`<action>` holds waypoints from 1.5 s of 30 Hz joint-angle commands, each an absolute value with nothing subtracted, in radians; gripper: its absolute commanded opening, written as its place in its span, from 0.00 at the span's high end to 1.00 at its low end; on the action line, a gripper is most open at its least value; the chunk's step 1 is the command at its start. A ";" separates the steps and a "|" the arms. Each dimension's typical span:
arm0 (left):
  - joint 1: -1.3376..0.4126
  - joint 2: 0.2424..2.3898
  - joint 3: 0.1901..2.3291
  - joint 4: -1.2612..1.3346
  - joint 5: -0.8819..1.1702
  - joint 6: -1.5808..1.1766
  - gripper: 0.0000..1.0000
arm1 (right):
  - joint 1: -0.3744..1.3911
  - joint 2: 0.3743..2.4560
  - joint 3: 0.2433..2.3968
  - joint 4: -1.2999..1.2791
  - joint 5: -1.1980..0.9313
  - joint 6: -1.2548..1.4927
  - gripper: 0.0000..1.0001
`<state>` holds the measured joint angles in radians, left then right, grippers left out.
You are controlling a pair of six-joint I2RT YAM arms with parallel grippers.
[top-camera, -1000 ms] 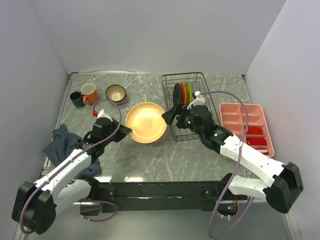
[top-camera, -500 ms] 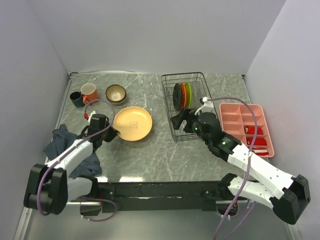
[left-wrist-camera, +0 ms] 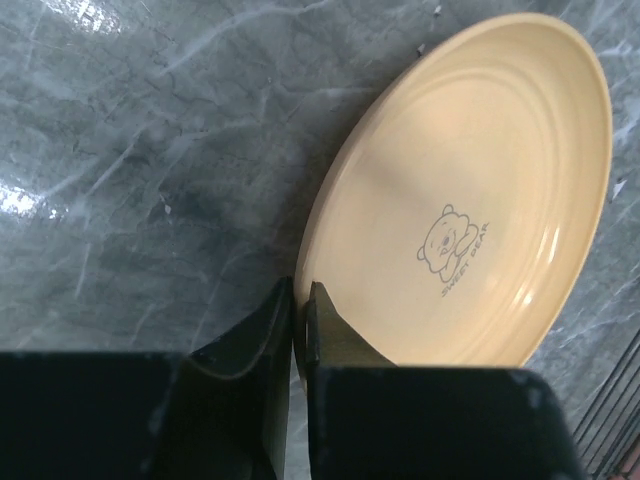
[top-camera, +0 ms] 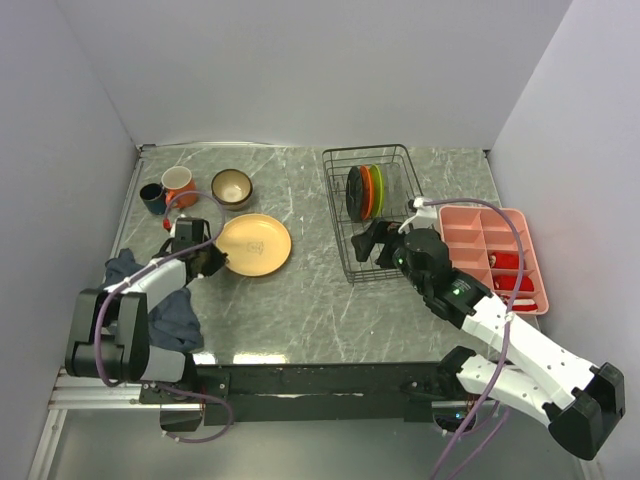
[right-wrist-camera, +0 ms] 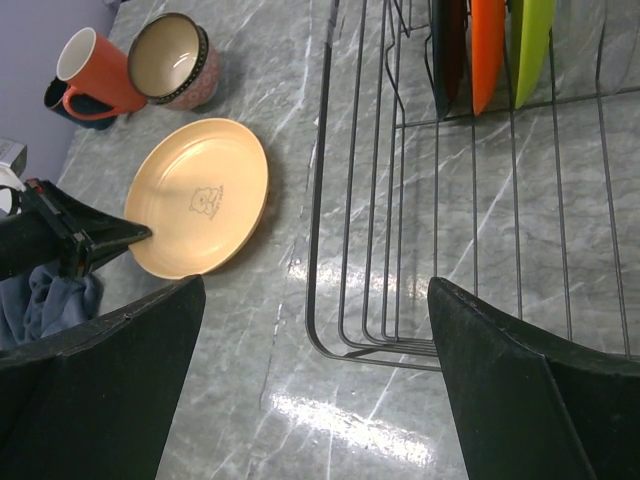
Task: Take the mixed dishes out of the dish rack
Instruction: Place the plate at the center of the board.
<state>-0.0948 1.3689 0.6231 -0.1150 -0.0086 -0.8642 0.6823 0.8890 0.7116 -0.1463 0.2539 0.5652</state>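
The tan plate (top-camera: pixel 253 244) (left-wrist-camera: pixel 470 220) (right-wrist-camera: pixel 200 200) lies low on the marble table, left of the dish rack (top-camera: pixel 330 200) (right-wrist-camera: pixel 345 200). My left gripper (top-camera: pixel 213 262) (left-wrist-camera: pixel 300 292) is shut on its near-left rim. A dark plate (top-camera: pixel 354 192) (right-wrist-camera: pixel 448 50), an orange plate (top-camera: pixel 366 190) (right-wrist-camera: pixel 487 45) and a green plate (top-camera: pixel 377 188) (right-wrist-camera: pixel 530 45) stand upright in the rack. My right gripper (top-camera: pixel 368 240) (right-wrist-camera: pixel 315 290) hangs open over the rack's near-left corner, holding nothing. An orange mug (top-camera: pixel 180 186) (right-wrist-camera: pixel 95 70), a dark-blue cup (top-camera: pixel 152 197) and a bowl (top-camera: pixel 232 187) (right-wrist-camera: pixel 170 55) stand at the back left.
A pink divided tray (top-camera: pixel 480 212) with red items sits right of the rack, close to my right arm. A blue cloth (top-camera: pixel 130 275) (right-wrist-camera: pixel 55 295) lies crumpled beside my left arm. Walls close the table at the back and both sides.
My left gripper has carried the tan plate leftward, away from the rack. My right gripper has pulled back from the plate toward the rack's corner and opened wider.
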 commanded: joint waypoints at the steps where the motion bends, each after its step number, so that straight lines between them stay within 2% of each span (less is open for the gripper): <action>1: -0.074 1.411 0.663 -0.045 0.041 -0.824 0.85 | 0.669 0.865 0.700 -0.141 0.279 0.545 0.00; 5: -0.074 1.427 0.675 -0.037 0.066 -0.810 0.70 | 0.663 0.871 0.706 -0.146 0.275 0.542 0.00; 11: -0.074 1.372 0.693 -0.077 0.069 -0.779 0.41 | 0.637 0.914 0.741 -0.161 0.236 0.535 0.00; 12: -0.074 1.358 0.696 -0.099 0.066 -0.773 0.40 | 0.632 0.923 0.756 -0.169 0.227 0.534 0.00; 14: -0.074 1.310 0.703 -0.127 0.054 -0.759 0.35 | 0.629 0.946 0.781 -0.178 0.247 0.558 0.00; 18: -0.074 1.197 0.716 -0.213 0.028 -0.723 0.13 | 0.615 1.031 0.870 -0.274 0.304 0.563 0.00; 22: -0.074 1.097 0.721 -0.268 0.012 -0.655 0.02 | 0.604 1.104 0.982 -0.350 0.386 0.542 0.00; 32: -0.097 0.825 0.724 -0.400 0.003 -0.491 0.01 | 0.574 1.130 1.037 -0.199 0.436 0.377 0.00; 41: -0.264 0.661 0.759 -0.499 -0.087 -0.402 0.01 | 0.558 1.333 1.224 -0.281 0.448 0.357 0.00; 45: -0.313 0.589 0.738 -0.473 -0.081 -0.408 0.01 | 0.539 1.436 1.292 -0.319 0.495 0.361 0.05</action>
